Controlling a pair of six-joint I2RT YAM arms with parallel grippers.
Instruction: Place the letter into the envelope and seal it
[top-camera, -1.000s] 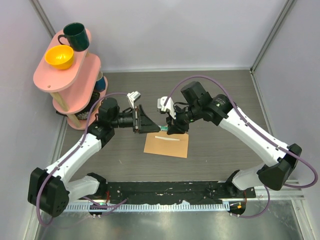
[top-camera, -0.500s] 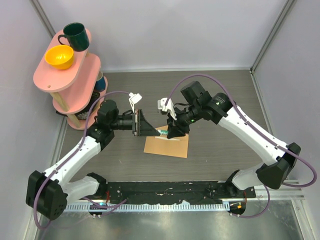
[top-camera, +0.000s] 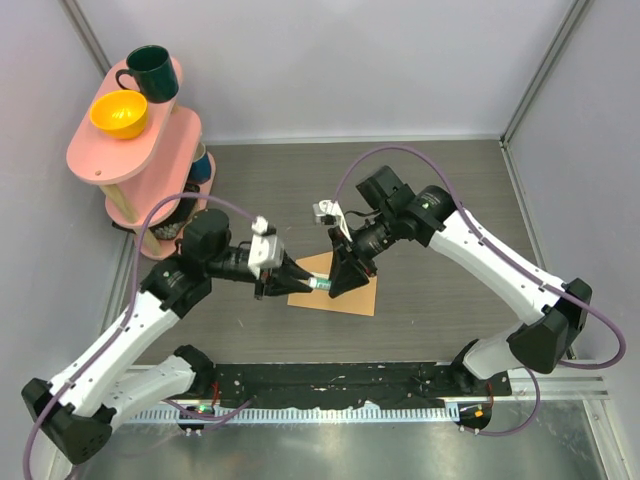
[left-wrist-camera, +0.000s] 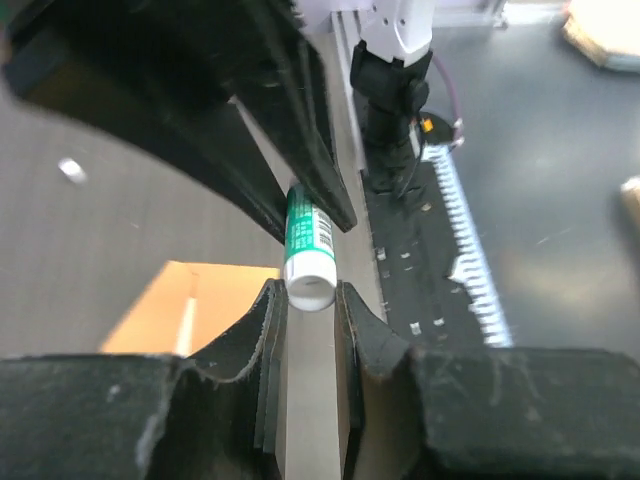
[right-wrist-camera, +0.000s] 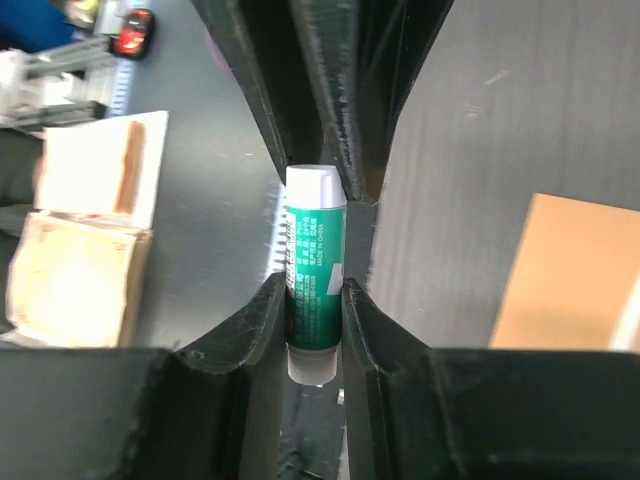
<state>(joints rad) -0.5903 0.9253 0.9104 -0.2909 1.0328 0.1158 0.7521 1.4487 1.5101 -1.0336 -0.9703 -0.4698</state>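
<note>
A green glue stick (top-camera: 320, 285) with a white cap hangs between my two grippers, above the tan envelope (top-camera: 357, 296). My left gripper (left-wrist-camera: 310, 290) is shut on the white cap end of the glue stick (left-wrist-camera: 308, 245). Facing it, my right gripper (right-wrist-camera: 315, 290) is shut on the green body of the glue stick (right-wrist-camera: 314, 270). The envelope (left-wrist-camera: 160, 310) lies flat on the table under both, and a pale strip (left-wrist-camera: 187, 320) shows across it. No loose letter is in view. In the top view the left gripper (top-camera: 298, 283) and right gripper (top-camera: 336, 283) meet tip to tip.
A pink three-tier shelf (top-camera: 100, 155) stands at the back left with a dark green mug (top-camera: 150, 72) and a yellow bowl (top-camera: 118, 113) on top. A black rail (top-camera: 330, 378) runs along the near edge. Grey walls close in the sides.
My left gripper has swung in and closed on the cap of the glue stick that the right gripper holds. Both grippers have shifted nearer, over the envelope.
</note>
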